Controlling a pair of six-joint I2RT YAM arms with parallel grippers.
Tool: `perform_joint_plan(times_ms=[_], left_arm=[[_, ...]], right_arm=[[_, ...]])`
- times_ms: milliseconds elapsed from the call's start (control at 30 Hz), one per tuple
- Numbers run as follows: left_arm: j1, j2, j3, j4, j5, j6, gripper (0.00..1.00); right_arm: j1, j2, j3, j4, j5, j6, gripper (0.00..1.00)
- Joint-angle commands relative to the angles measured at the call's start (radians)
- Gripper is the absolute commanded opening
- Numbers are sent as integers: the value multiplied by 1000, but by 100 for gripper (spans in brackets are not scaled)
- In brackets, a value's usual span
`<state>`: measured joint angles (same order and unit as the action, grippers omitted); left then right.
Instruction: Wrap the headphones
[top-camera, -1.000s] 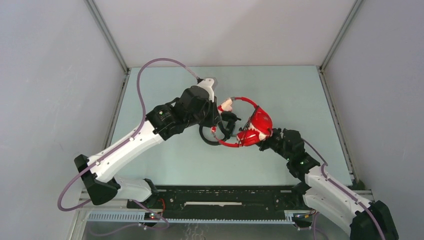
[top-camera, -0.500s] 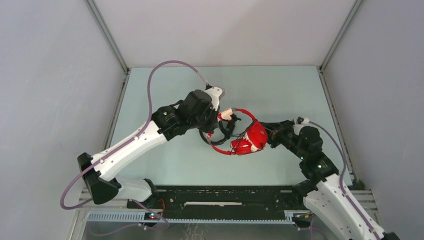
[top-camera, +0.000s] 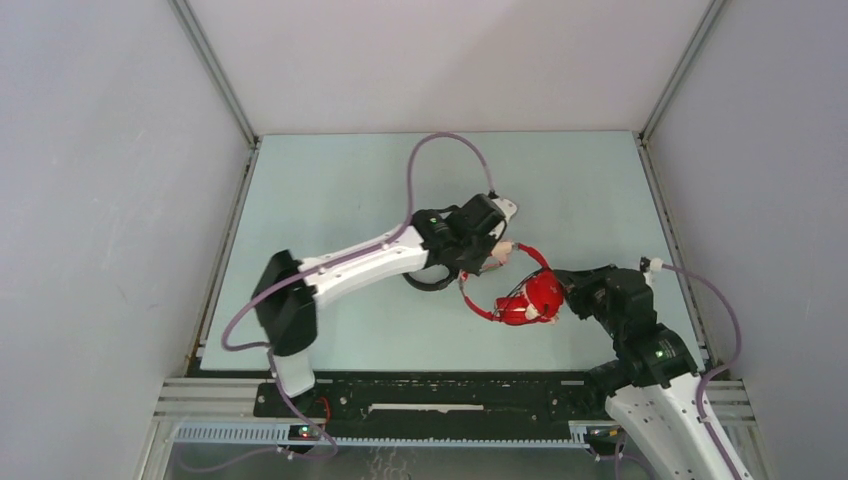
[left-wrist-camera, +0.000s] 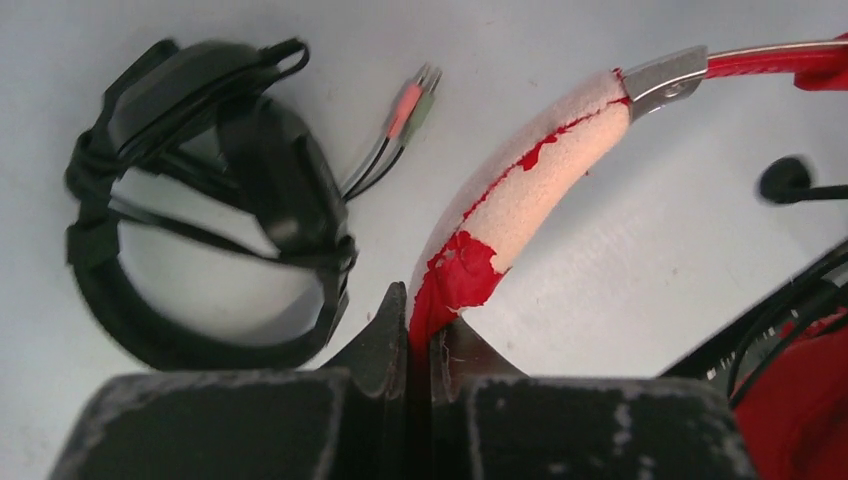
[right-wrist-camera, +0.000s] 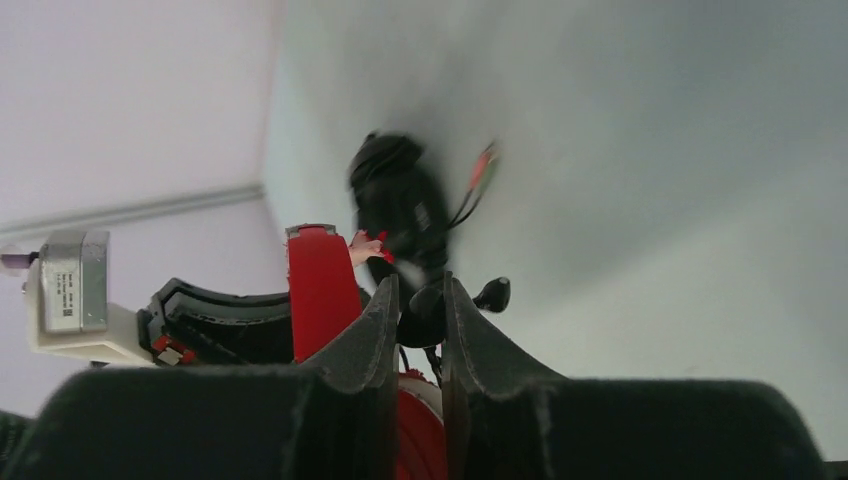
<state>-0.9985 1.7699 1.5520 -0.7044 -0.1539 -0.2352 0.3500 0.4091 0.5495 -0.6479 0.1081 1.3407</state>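
Obs., top view: the headphones (top-camera: 535, 297) are at about 4 o'clock from the centre of the table (top-camera: 330, 190), held between both arms. They are lifted, not resting on it.

Left gripper (left-wrist-camera: 420, 322): fingers pressed together on the middle of the headband (left-wrist-camera: 540, 170), at the worn pad where the red cover has peeled back to bare foam. It sits at 11 o'clock from the earcup (top-camera: 543, 293).

Right gripper (right-wrist-camera: 418, 292): comes in at 3 o'clock from the earcup. Its fingers are nearly together, pinching a dark part just above the red cup. Whether that is cable or microphone stem, cannot tell.

The black headphones (left-wrist-camera: 200, 210) lie at 9 o'clock from the red set, already bundled, with pink and green plugs (left-wrist-camera: 410, 100) beside them. The microphone (left-wrist-camera: 783, 180) juts out near the red cup.

Progress (judgement): the set is secured at two points. Thin strands of the cable (left-wrist-camera: 770, 320) run across the earcup, so some winding may be done, but the strands look slack and the cable's free end is not visible. Left to do: take up the remaining cable around the set, secure the end and set it down.
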Motion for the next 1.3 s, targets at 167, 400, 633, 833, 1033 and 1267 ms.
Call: perform_joint_plan(times_ms=[167, 400, 633, 833, 1033, 1267], left_arm=[[-5, 243, 199, 111, -230, -8, 0], [-5, 229, 60, 412, -129, 70, 0], [-6, 338, 191, 310, 40, 224, 0], [-7, 498, 387, 127, 96, 215, 0], [-6, 597, 502, 73, 86, 191, 0], [-7, 700, 623, -37, 49, 178, 0]], right_arm=[[-149, 77, 90, -49, 161, -305, 0], [-299, 249, 89, 8, 41, -400, 0], [-363, 310, 89, 58, 46, -463, 0], [-387, 405, 73, 113, 37, -487, 0], [-407, 497, 63, 181, 88, -481, 0], [-442, 668, 63, 240, 29, -520, 0]])
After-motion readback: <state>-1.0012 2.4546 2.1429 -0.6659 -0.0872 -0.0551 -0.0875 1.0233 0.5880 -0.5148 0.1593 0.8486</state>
